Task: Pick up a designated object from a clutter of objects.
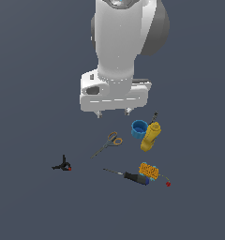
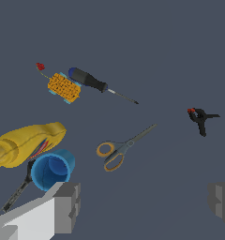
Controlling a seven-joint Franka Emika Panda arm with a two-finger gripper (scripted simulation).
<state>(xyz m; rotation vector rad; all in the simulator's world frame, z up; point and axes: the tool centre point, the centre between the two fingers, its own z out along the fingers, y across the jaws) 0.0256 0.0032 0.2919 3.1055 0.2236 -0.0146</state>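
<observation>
The gripper (image 2: 145, 206) hangs above the clutter, jaws spread wide and holding nothing. Nearest it lie the blue cup (image 2: 52, 168), yellow bottle (image 2: 27, 143) and orange-handled scissors (image 2: 116, 151). Farther off, the screwdriver (image 2: 93, 83) lies touching the orange-yellow block (image 2: 63, 87); closing there risks catching the block or rolling the handle away.

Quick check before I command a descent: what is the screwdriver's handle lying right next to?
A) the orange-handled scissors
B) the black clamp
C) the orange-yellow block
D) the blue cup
C: in the exterior view the screwdriver has its handle end right beside the orange-yellow block, whether touching I cannot tell; the scissors, blue cup and black clamp all lie clearly apart from it.
</observation>
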